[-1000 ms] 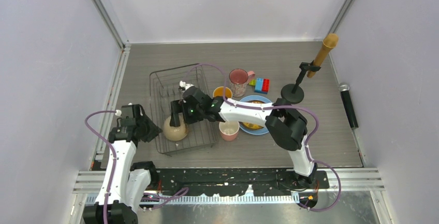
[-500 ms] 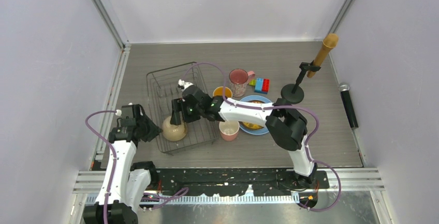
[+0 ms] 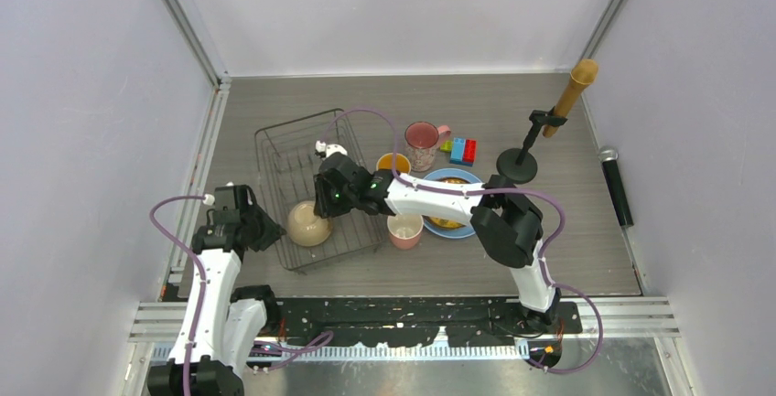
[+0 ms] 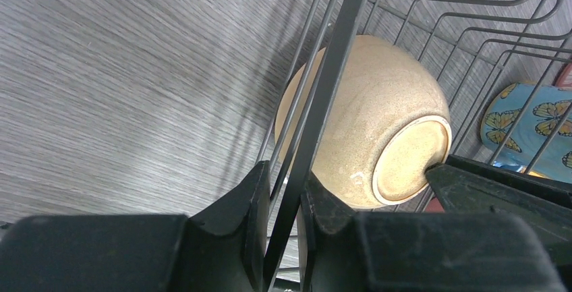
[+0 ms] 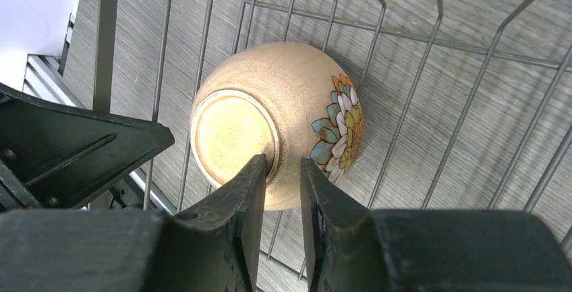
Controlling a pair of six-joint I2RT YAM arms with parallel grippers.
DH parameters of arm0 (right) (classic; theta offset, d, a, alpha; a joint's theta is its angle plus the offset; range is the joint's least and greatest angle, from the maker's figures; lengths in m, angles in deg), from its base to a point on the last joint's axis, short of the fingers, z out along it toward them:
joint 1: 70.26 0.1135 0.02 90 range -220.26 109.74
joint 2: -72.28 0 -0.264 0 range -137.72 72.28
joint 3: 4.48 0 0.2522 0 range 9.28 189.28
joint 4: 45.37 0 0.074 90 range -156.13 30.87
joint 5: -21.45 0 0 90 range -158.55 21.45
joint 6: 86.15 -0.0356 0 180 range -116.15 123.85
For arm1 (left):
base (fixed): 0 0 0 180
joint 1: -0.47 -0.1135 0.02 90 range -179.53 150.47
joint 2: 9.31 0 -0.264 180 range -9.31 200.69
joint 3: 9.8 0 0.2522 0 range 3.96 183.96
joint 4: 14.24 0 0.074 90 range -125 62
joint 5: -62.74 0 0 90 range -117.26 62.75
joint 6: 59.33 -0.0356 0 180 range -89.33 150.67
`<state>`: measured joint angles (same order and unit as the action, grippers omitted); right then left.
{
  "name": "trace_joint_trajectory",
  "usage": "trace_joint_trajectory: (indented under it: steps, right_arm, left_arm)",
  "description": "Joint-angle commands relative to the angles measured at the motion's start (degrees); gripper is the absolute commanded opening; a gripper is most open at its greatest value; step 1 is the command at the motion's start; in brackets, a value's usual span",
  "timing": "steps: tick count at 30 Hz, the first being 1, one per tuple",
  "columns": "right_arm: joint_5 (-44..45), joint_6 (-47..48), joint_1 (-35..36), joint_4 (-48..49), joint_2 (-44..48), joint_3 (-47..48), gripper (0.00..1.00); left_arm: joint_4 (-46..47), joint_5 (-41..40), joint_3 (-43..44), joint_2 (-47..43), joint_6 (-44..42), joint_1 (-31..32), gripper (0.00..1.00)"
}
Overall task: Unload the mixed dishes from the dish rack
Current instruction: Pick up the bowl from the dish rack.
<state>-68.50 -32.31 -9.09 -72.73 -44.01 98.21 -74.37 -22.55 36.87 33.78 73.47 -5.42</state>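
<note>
The black wire dish rack [image 3: 291, 163] holds one cream bowl [image 3: 307, 223] with a flower print, lying on its side near the rack's front. My right gripper [image 5: 287, 164] is closing on the bowl's [image 5: 297, 110] foot ring, one finger on the base and one outside the ring. My left gripper [image 4: 287, 184] is shut on a side bar of the rack [image 4: 337, 69], next to the bowl [image 4: 378, 123]. On the table right of the rack stand a pink patterned mug [image 3: 423, 144], a blue mug [image 3: 393, 164], a pink cup [image 3: 404, 230] and a light blue plate [image 3: 459, 179] bearing a yellow plate [image 3: 447, 221].
Coloured toy bricks [image 3: 462, 150] lie beside the pink mug. A black stand [image 3: 518, 164] carrying a tan cylinder [image 3: 572, 92] is at the back right. A black rod [image 3: 617, 187] lies by the right wall. The right arm [image 3: 430, 197] reaches across the cups.
My right gripper's jaws are closing from wide open onto the bowl's foot. The rack has shifted slightly to the left. The left gripper has kept its hold.
</note>
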Motion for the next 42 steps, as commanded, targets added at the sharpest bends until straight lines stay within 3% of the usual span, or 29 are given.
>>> trace_joint_trajectory:
  steps: [1, 15, 23, 30, 42]
  right_arm:
    - [3.66, -0.87, -0.05, -1.39, 0.88, 0.06, 0.27]
    - [-2.40, -8.16, -4.37, 7.11, 5.46, -10.09, 0.01]
    - [0.47, -5.07, -4.57, 2.32, 5.50, -8.02, 0.16]
    - [7.68, -4.53, -4.48, -3.92, 4.71, -6.82, 0.14]
    - [7.26, -4.37, -4.48, -2.56, 4.91, -7.09, 0.14]
  left_arm:
    - [-0.80, -2.37, 3.06, -1.28, 2.18, -0.35, 0.11]
    - [-1.31, -2.00, 8.46, -2.08, 3.15, -0.30, 0.36]
    - [-1.78, -2.32, 8.41, -2.44, 3.16, -0.33, 0.39]
    - [-1.37, 1.20, 10.02, -3.64, 3.42, -0.27, 0.47]
    - [0.95, 11.67, 10.66, -5.89, 4.24, -0.31, 0.79]
